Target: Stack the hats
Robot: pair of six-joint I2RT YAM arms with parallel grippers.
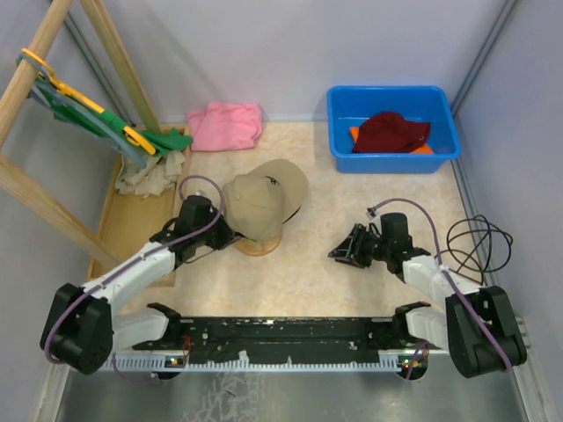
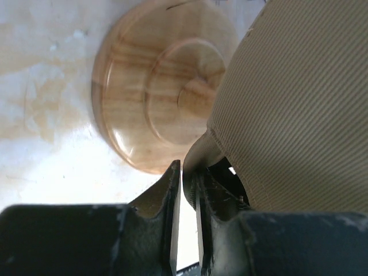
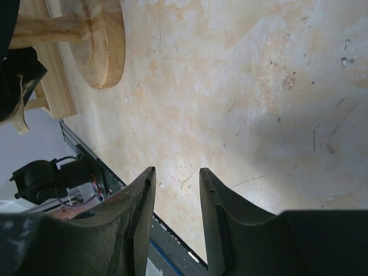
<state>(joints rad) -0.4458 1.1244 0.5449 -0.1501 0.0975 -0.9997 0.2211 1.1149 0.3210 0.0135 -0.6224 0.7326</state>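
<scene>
A tan cap (image 1: 264, 198) sits on a round wooden stand (image 1: 259, 245) at mid-table. My left gripper (image 1: 225, 230) is at the cap's near left edge, shut on its rim. In the left wrist view the jaws (image 2: 187, 169) pinch the tan cap's (image 2: 299, 98) edge beside the stand's base (image 2: 155, 86). A dark edge (image 1: 297, 209) shows under the cap; I cannot tell what it is. A dark red hat (image 1: 391, 132) lies in the blue bin (image 1: 339, 119) on an orange hat (image 1: 354, 134). My right gripper (image 1: 339, 252) (image 3: 175, 172) is open and empty, low over bare table.
A pink folded cloth (image 1: 226, 125) lies at the back. A green garment on a yellow hanger (image 1: 88, 110) hangs from a wooden rack on the left, over a wooden tray (image 1: 132, 220). A black cable (image 1: 479, 242) coils at the right. The stand shows in the right wrist view (image 3: 100, 40).
</scene>
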